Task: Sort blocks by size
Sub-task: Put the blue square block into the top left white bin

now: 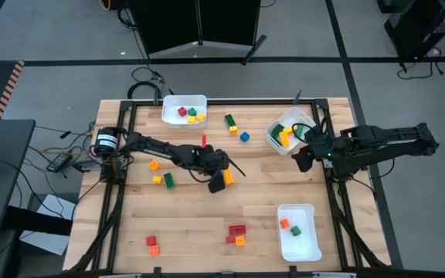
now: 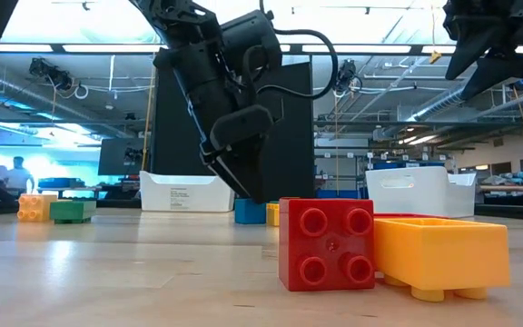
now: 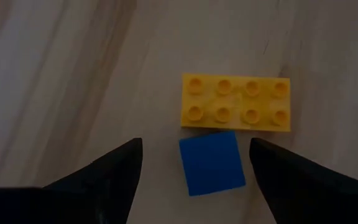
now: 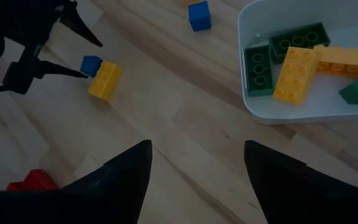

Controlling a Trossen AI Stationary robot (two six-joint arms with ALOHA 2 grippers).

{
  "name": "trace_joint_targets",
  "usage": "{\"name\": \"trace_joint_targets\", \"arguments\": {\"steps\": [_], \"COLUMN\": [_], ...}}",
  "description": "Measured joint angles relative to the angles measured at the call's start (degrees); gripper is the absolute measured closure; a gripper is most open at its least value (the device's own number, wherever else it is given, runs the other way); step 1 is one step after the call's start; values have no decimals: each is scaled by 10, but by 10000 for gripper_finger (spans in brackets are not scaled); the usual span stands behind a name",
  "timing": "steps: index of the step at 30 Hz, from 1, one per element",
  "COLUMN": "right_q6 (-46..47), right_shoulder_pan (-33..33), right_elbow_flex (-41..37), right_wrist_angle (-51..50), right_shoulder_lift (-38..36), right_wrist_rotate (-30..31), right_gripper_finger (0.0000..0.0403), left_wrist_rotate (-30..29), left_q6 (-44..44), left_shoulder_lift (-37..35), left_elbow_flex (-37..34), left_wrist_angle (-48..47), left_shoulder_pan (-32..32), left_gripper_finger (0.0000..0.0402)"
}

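A small blue cube (image 3: 211, 163) lies on the wooden table, and a yellow eight-stud brick (image 3: 235, 101) lies flat right beside it. My left gripper (image 1: 219, 184) is at the table's middle, open and slanting down. Its two fingers stand on either side of the blue cube without touching it. My right gripper (image 4: 197, 149) hangs open and empty above the table's right side, next to a white bin (image 4: 247, 93) of green and yellow bricks. More blocks lie loose on the table.
A white bin (image 1: 184, 97) at the far edge holds red, yellow and green blocks. Another bin (image 1: 300, 251) at the near right holds an orange and a green one. Loose blocks include a blue cube (image 1: 244, 137), a green one (image 1: 168, 180) and a red brick (image 2: 327, 243) beside an orange brick (image 2: 443, 254).
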Motion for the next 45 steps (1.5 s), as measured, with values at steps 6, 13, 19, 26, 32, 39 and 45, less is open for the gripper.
{"name": "trace_joint_targets", "arguments": {"steps": [6, 13, 19, 26, 32, 39, 45], "right_q6": [10, 10, 10, 9, 8, 8, 8], "right_shoulder_pan": [0, 0, 0, 0, 0, 0, 0], "right_elbow_flex": [0, 0, 1, 1, 1, 1, 1], "right_wrist_angle": [0, 0, 0, -4, -5, -5, -5], "right_shoulder_lift": [0, 0, 0, 0, 0, 0, 0], "right_wrist_rotate": [0, 0, 0, 1, 15, 16, 16], "right_gripper_finger": [137, 134, 135, 137, 136, 136, 134], "left_wrist_rotate": [0, -8, -23, -24, -11, -6, -5], "left_q6": [1, 0, -1, -2, -3, -3, 4], "left_shoulder_lift": [0, 28, 31, 32, 32, 31, 30], "left_elbow_flex": [0, 0, 0, 0, 0, 12, 51], "left_wrist_angle": [1, 20, 20, 20, 17, 6, -13], "left_shoulder_pan": [0, 3, 3, 3, 2, 2, 2], "left_gripper_finger": [99, 99, 105, 165, 238, 263, 246]}}
